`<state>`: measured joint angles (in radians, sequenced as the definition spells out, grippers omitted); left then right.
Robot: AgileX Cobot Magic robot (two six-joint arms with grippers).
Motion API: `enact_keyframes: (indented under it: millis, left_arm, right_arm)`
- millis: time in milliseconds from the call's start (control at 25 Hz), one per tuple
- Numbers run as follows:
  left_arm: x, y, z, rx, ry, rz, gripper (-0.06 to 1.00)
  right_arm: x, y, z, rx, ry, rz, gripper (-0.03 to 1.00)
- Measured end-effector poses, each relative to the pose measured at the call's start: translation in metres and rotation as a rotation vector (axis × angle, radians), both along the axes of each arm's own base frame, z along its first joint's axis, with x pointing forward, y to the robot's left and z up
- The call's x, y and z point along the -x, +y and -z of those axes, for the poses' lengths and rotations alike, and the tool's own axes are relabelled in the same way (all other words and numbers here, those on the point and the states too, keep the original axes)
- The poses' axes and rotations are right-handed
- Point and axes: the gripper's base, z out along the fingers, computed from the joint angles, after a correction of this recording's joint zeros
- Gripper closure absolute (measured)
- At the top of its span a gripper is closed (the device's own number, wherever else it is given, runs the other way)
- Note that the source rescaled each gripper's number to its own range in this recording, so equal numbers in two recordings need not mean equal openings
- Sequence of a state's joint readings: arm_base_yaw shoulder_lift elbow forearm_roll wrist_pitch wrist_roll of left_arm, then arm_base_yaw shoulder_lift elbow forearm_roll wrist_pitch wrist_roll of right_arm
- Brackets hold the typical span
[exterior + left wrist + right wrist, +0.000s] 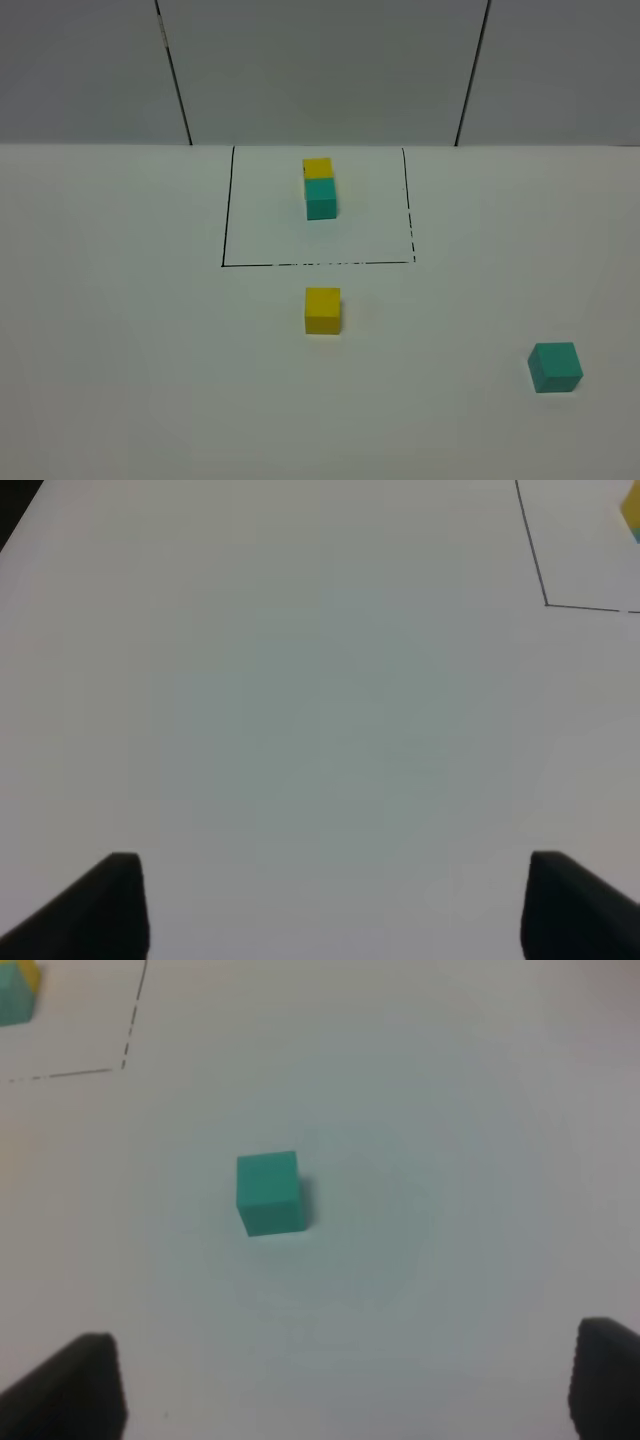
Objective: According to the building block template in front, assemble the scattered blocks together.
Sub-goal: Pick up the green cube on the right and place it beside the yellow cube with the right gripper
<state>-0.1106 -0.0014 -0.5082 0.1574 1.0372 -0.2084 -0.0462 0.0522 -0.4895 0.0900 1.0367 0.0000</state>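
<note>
The building block template stands inside a thin black drawn rectangle [228, 210] at the back: a yellow cube [318, 168] joined to a teal cube [321, 197]. Of the scattered blocks, the loose yellow cube [322, 310] sits just in front of the rectangle and the loose teal cube [555, 366] lies near the front right. Neither arm appears in the exterior high view. My right gripper [350, 1385] is open, with the loose teal cube [268, 1193] on the table ahead of it, apart from the fingers. My left gripper [335, 905] is open over bare table.
The white table [120, 330] ends at a grey panelled wall [320, 70] behind the rectangle. The left wrist view catches the rectangle's corner [545, 603] and a sliver of the template's yellow cube [632, 510]. The right wrist view shows the dashed line [128, 1040].
</note>
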Motion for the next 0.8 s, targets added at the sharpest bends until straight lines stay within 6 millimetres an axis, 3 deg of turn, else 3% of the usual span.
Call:
enact_keyframes:
  millis: [440, 680, 800]
  left_arm:
    - [0.001, 0.000, 0.001, 0.002, -0.001, -0.014, 0.33]
    - [0.001, -0.001, 0.001, 0.002, -0.001, -0.053, 0.33]
    - [0.001, -0.001, 0.001, 0.002, -0.001, -0.053, 0.33]
  right_arm:
    - [0.000, 0.000, 0.000, 0.000, 0.000, 0.000, 0.15]
    - [-0.006, 0.002, -0.003, -0.031, 0.046, -0.017, -0.02]
    - [-0.017, 0.008, -0.015, -0.100, 0.084, -0.052, -0.03]
